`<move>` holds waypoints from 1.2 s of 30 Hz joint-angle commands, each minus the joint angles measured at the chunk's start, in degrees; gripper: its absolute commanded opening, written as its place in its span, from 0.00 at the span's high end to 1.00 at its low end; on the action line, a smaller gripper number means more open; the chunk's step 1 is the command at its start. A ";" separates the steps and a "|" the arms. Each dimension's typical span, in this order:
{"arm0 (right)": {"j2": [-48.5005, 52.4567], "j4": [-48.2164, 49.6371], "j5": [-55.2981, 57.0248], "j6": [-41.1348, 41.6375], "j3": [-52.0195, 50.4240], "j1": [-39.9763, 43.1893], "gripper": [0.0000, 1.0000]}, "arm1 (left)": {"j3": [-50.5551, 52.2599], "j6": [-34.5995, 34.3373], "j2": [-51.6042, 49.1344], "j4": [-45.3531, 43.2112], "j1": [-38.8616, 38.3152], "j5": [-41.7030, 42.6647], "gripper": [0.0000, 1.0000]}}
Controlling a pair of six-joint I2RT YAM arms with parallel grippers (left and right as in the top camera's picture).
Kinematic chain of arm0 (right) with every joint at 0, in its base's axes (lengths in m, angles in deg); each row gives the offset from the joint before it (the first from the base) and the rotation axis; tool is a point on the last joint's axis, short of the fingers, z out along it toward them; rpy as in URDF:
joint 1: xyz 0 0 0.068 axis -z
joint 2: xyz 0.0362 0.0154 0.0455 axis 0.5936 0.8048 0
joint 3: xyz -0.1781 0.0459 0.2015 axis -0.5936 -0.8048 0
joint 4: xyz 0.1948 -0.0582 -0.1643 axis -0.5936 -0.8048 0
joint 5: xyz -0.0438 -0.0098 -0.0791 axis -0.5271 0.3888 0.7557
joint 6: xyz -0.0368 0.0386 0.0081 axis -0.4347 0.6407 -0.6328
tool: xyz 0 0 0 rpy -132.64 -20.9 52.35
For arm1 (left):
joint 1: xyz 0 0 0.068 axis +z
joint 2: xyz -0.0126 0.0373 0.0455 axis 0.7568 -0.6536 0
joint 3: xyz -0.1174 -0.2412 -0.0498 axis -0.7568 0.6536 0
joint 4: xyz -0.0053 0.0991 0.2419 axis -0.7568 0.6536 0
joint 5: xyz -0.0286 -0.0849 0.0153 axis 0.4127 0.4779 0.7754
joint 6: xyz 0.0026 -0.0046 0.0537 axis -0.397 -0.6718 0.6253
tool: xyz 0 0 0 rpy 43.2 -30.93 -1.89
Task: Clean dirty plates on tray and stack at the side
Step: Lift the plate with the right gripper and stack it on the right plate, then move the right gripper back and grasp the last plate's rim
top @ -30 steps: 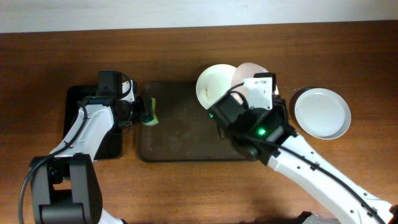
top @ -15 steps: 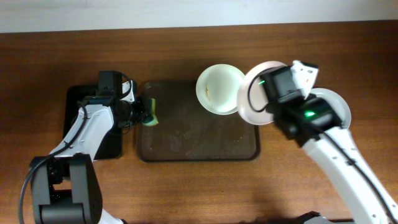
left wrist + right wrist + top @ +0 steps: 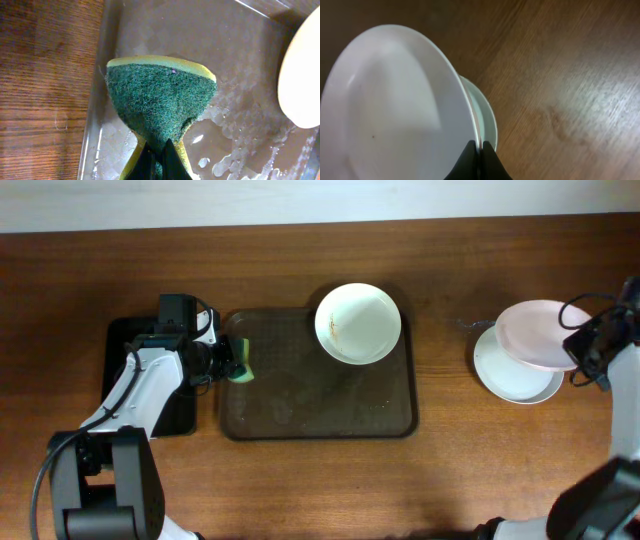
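The dark-brown tray (image 3: 300,405) lies mid-table, wet in the left wrist view (image 3: 240,60). One white plate (image 3: 358,322) with brownish smears rests on its far right corner; its edge shows in the left wrist view (image 3: 302,75). My left gripper (image 3: 228,360) is shut on a green and yellow sponge (image 3: 160,97) at the tray's left end. My right gripper (image 3: 578,345) is shut on the rim of a pale pink plate (image 3: 535,332), also seen in the right wrist view (image 3: 395,110), tilted over the pale blue-green plate (image 3: 515,380) on the table at the right.
A narrow black tray (image 3: 135,380) lies left of the brown tray, under my left arm. Bare wooden table surrounds the tray and the plates at the right (image 3: 560,75).
My right arm has swung the held pale pink plate from the tray's right end out to the right, over the pale plate on the table. The left arm and sponge have not moved.
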 commanded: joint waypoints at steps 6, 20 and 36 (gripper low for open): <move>8.41 -1.57 -0.28 -0.02 0.57 0.07 0.32 | -0.90 -0.35 -0.28 0.11 -0.02 -0.66 0.99; 19.61 11.34 -8.09 -2.01 14.23 -38.07 0.45 | -0.87 -0.33 -0.28 0.35 -0.02 -0.87 0.99; 30.51 14.05 -7.15 -2.03 14.14 -41.44 0.95 | -0.87 -0.35 -0.28 0.35 -0.02 -0.87 0.99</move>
